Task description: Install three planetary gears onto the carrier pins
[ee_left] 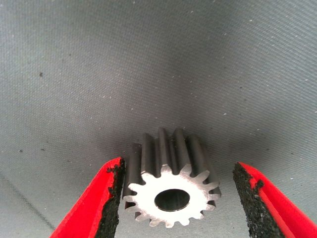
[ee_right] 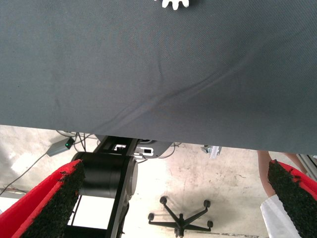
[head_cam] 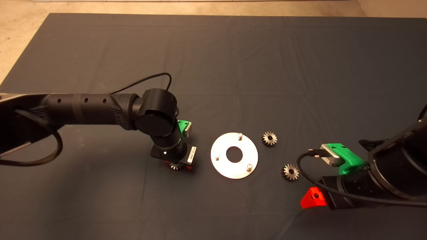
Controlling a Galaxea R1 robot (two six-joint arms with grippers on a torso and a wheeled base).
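The left claw (ee_left: pixel 176 198) is low over the dark mat (head_cam: pixel 213 66), left of the disc (head_cam: pixel 245 151), fingers spread around one gear (ee_left: pixel 171 191), seemingly touching one pad only; three bare carrier pins (head_cam: pixel 240 135) stand on the disc; two more gears (head_cam: pixel 269 138) lie right of it; the right claw (ee_right: pixel 178 198) waits wide, lower right.

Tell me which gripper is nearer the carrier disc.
Left. The left gripper sits just beside the carrier disc, straddling a gear; the right gripper waits farther off, beyond two loose gears.
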